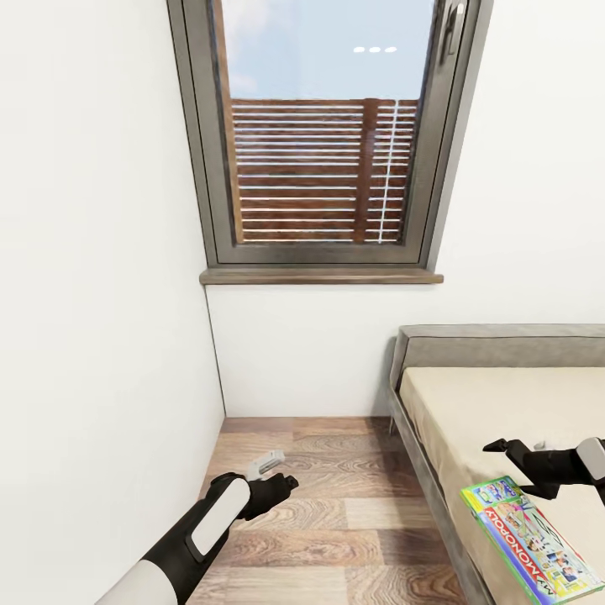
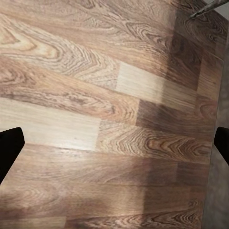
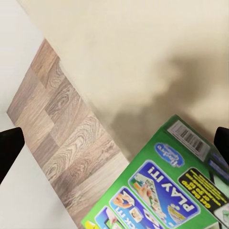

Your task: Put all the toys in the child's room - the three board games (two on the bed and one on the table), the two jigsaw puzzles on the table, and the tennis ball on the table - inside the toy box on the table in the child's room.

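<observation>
- Floorboards (image 1: 336,512) of brown wood plank fill the corner between the white wall and the bed; no toy lies on them that I can see.
- Left claw (image 1: 281,485) hangs low over those planks with nothing in it; in the left wrist view its fingertips (image 2: 9,148) sit at the far edges of the picture, spread wide, with bare wood between them. My advice is to keep this arm parked where it is, clear of the bed frame, while the other arm works.
- Window (image 1: 323,143) with slatted wooden screen behind the glass stands above, of no use to the step.
- Bed (image 1: 470,403) with a beige mattress and grey frame runs along the right side.
- Monopoly box (image 1: 531,538), a flat green-edged board game, lies on the mattress near its floor-side edge, tilted askew to the bed's side.
- Right claw (image 1: 538,466) hovers just above the box's far corner, fingers apart and empty.
- Step in hand, as I judge it, is picking up this box. Lower the claw over one long edge, straddle the thin side squarely, and close firmly. A flat box grabbed at a corner would likely swing or slip, and the soft mattress may give under pressure.
</observation>
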You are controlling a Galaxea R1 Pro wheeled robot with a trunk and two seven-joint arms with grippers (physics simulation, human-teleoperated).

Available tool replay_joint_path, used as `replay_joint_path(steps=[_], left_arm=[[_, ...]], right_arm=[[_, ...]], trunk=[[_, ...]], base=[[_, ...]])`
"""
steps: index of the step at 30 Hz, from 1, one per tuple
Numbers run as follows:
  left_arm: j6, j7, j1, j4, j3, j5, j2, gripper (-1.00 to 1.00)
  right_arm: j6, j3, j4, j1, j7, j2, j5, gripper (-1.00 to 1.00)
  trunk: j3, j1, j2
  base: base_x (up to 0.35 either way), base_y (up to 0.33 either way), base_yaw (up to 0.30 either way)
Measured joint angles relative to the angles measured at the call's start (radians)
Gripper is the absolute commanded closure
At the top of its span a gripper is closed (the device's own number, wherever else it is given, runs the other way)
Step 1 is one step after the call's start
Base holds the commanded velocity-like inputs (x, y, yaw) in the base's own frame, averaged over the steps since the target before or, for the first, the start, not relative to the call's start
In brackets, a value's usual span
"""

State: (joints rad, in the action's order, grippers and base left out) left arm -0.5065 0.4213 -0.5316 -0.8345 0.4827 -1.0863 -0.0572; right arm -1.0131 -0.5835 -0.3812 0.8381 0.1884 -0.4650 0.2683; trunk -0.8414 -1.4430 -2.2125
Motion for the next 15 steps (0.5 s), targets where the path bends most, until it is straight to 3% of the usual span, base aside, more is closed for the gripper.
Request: replay_joint_path(steps=[8,15], left_arm=[[0.000,0.000,0.000,0.000,0.000,0.000,0.000,-1.00],[0.000,0.000,0.000,-0.001,0.000,-0.001,-0.001,-1.00]], right_arm=[[0.040,-0.001,-0.002,0.000,0.002,-0.001,0.000,-1.00],[0.169,-0.002,-0.045,-0.004,0.011,-0.004,-0.001,-1.00]], trunk=[[0.000,0.000,0.000],[0.000,0.000,0.000]], base=[[0.000,0.000,0.000],[0.000,0.000,0.000]])
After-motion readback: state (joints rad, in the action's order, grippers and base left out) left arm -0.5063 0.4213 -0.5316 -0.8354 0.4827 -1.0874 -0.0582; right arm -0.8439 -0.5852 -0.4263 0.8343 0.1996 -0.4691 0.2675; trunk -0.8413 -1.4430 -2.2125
